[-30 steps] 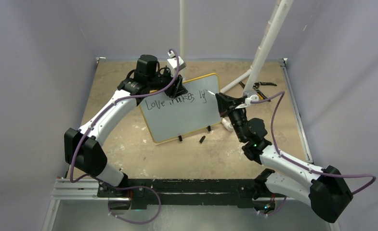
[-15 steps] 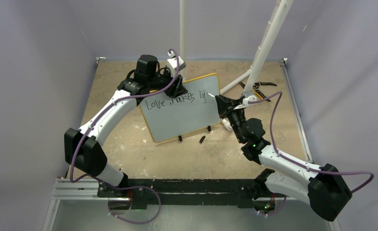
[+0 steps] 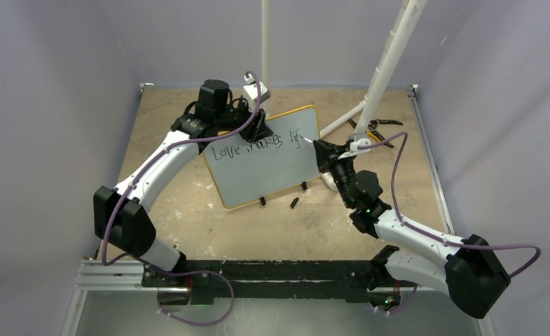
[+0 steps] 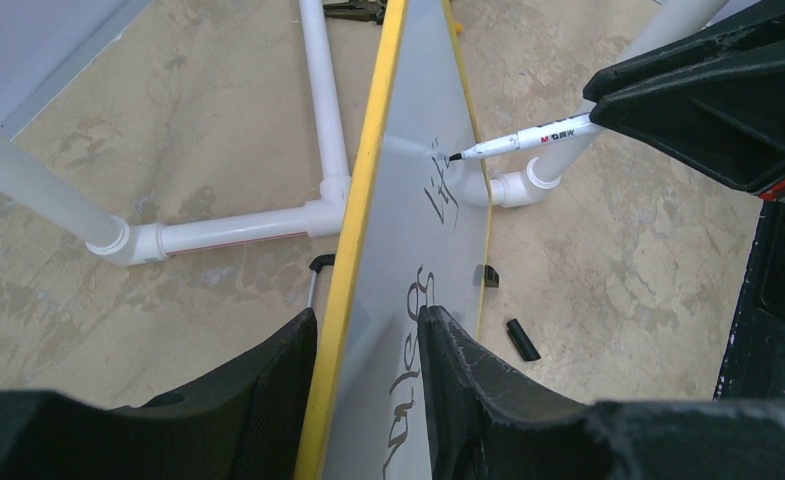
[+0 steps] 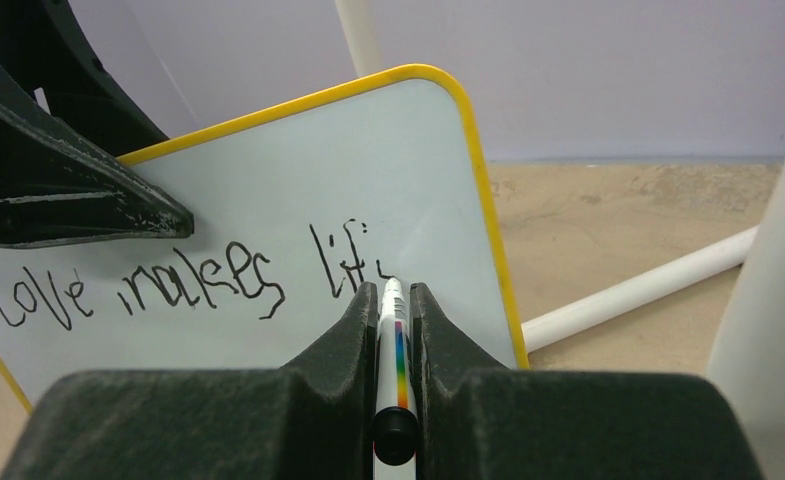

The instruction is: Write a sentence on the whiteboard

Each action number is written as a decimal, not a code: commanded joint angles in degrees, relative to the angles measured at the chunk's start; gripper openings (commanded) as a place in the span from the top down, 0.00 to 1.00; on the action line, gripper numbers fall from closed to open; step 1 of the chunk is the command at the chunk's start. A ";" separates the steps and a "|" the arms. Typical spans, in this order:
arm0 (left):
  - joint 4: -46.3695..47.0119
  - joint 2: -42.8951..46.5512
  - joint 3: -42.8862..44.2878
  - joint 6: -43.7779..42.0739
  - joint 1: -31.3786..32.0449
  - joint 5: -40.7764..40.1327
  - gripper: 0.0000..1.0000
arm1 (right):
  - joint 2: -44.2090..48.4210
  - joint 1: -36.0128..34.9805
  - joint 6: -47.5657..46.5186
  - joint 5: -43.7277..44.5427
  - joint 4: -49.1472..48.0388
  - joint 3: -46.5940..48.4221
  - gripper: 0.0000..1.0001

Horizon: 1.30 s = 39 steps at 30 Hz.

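- A pale grey-white rectangular whiteboard (image 3: 261, 168) with a thin yellow rounded frame and small black feet is standing on its lower edge near the middle of a scuffed tan tabletop (image 3: 209, 224), its face turned toward the arms
- Black handwriting is running across its upper part, reading "love makes lif"
- The left gripper (image 4: 368, 335) is reaching over the board's top edge near its middle, its black jaws clenched on the frame, with one finger in front of the board and one behind
- The right gripper (image 5: 393, 300) is grasping a slim white marker (image 5: 393, 325) with a rainbow band, its jaws pressed tight on the barrel
- The marker's black tip is pointing at the board's upper right, just after the last letter, and seems to be touching the surface
- A small black cap (image 3: 294, 203) is lying on the table just in front of the board's lower right corner
- White plastic pipes (image 3: 391, 63) are rising behind the board, with dark pliers (image 3: 377, 126) lying beside them
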State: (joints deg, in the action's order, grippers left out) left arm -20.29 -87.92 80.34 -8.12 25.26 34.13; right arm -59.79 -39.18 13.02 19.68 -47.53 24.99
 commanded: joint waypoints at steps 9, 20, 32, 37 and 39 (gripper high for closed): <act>-3.08 0.07 -1.32 0.91 0.15 1.29 1.00 | 1.12 0.38 -0.68 1.53 -2.77 0.80 1.00; -3.12 0.12 -1.28 0.91 0.16 1.37 1.00 | -0.30 0.33 -1.05 -2.14 -4.13 1.27 1.00; -3.08 0.20 -1.23 0.91 0.14 1.42 1.00 | 0.19 0.36 0.96 -1.85 -1.03 -0.54 1.00; -3.11 0.25 -1.23 0.91 0.14 1.47 1.00 | 0.11 0.33 2.02 -1.02 -0.19 -1.30 1.00; -3.08 0.28 -1.32 0.91 0.20 1.47 1.00 | 0.11 0.33 2.31 -0.59 -0.12 -1.50 1.00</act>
State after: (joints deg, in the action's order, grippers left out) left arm -20.29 -87.92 80.34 -8.10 25.26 34.11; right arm -60.05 -38.98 14.13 18.22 -47.46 23.97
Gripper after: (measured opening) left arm 0.403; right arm 0.123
